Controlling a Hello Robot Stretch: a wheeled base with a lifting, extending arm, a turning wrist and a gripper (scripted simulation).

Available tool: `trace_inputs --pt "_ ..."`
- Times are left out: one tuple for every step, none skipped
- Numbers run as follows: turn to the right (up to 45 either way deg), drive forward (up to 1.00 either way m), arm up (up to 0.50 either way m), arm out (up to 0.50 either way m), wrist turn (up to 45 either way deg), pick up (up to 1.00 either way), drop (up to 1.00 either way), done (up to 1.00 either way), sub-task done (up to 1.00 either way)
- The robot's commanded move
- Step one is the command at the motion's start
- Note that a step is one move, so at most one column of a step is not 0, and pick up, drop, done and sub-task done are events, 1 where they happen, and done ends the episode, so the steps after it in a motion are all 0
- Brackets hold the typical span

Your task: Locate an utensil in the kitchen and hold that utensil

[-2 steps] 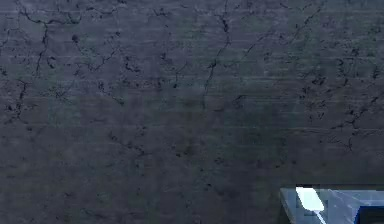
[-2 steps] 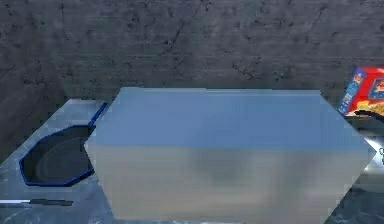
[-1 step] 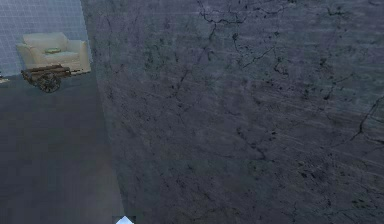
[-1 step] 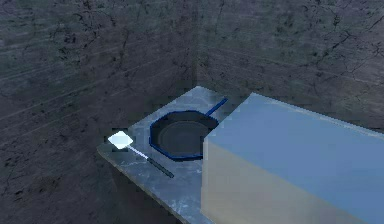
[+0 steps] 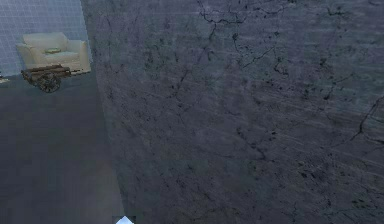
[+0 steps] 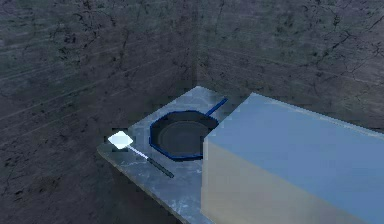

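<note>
A: Where is the utensil lying?
B: We are seeing the spatula (image 6: 123,140) lying flat on the counter (image 6: 133,171) beside the pan (image 6: 183,135), handy for cooking. The end effector's state, we cannot tell.

Dark cracked wall (image 5: 240,110) close ahead, pale armchair (image 5: 50,50) beyond

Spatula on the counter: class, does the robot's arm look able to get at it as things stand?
Probably yes. The spatula lies uncovered near the corner of the counter, beside the pan; the pale block stands apart to its right, so nothing seems to bar the way.
</note>
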Motion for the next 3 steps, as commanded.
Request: trace_inputs --pt "0.0 0.0 0.38 0.0 0.0 0.0 0.0 0.0 0.0" --pt "0.0 0.0 0.0 0.1 0.0 0.0 0.0 0.0 0.0" --pt "0.0 0.0 0.0 0.0 45.0 0.0 0.0 0.0 0.0"
